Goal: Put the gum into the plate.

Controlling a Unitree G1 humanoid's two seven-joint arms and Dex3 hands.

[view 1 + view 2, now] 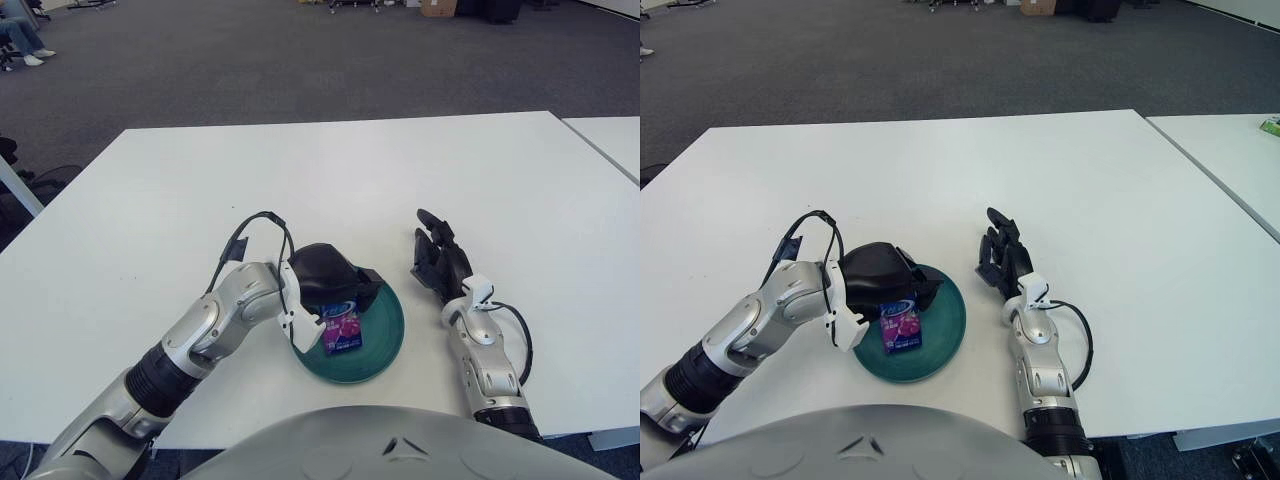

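Green plate (385, 335) holds the gum (340, 328); the left robot hand (330, 275) is over it. Right robot hand (438, 258), fingers relaxed, just right of it on the white worktop (400, 180).

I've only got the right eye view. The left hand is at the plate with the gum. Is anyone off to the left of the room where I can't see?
Observer: Yes. The left eye view shows a seated person's legs, in jeans and white shoes, at the far left across the carpet.
Operator: Anything closer to the table's left edge?
Observer: A white bar slants past the table on that side. It is well clear of the left hand over the plate with the gum. The right hand shows just right of the plate.
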